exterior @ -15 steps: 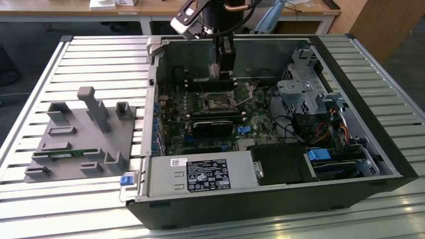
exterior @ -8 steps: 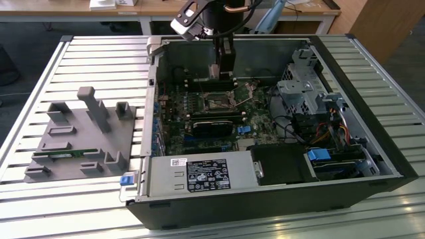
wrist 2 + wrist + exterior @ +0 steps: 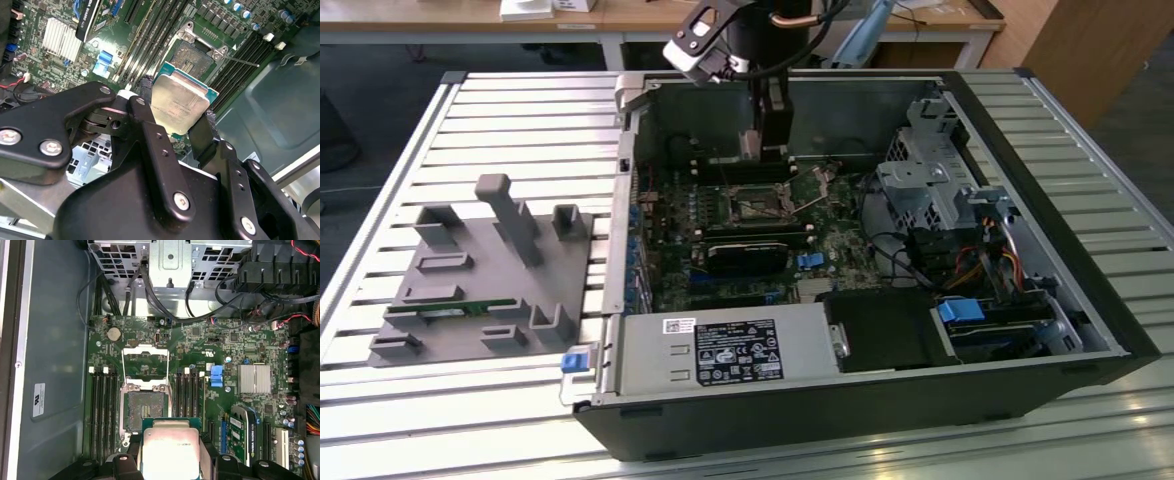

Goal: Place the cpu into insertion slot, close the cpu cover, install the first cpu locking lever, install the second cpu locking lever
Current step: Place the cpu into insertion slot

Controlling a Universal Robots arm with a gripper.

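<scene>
Silvery-grey flat square cpu [image 3: 170, 452] sits clamped between the fingers of the black claw [image 3: 178, 107], above the green board. Dark square silver-rimmed insertion slot [image 3: 146, 410] lies bare just ahead of and below the claw. Thin silver frame-shaped cpu cover [image 3: 145, 351] is flipped open beyond it.

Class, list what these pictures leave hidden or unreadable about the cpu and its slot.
- The cpu, first wrist view: one edge is cut off by the picture's edge, and the jaws cover two of its sides.
- The insertion slot, first wrist view: one side is hidden behind the cpu.
- Exterior view: the slot's contacts are too small to make out.
</scene>
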